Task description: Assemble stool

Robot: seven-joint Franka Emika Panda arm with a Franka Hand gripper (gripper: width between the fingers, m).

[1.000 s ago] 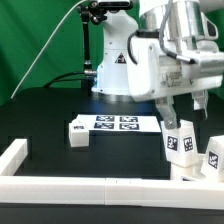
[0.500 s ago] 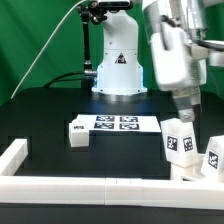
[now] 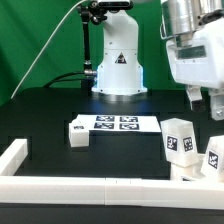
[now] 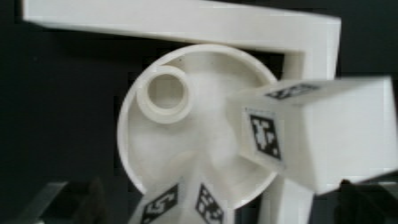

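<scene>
The fingers (image 3: pixel 193 97) have risen off the leg (image 3: pixel 180 139); spread apart, holding nothing. The leg stands unaided on the seat (image 4: pixel 178 135); probably fitted.

From my station the seat (image 4: pixel 187 130) reads as white plastic, smooth, with a faint satin sheen. Its moulded round socket (image 4: pixel 166 90) has the same finish. The leg (image 4: pixel 338 130) looks like the same white plastic, rather matt, and I see no grain or texture on its faces. Its tag (image 4: pixel 263 130) appears as flat black-and-white print. In the exterior view the table (image 3: pixel 40 115) is a black surface that gives me a faint glare in front of the robot's base. The border rail (image 3: pixel 60 187) looks matt white. The marker board (image 3: pixel 115 123) is thin, flat and paper-like. The robot's base housing (image 3: pixel 118 65) is glossy white. The backdrop (image 3: pixel 30 40) looks like matt green cloth.
</scene>
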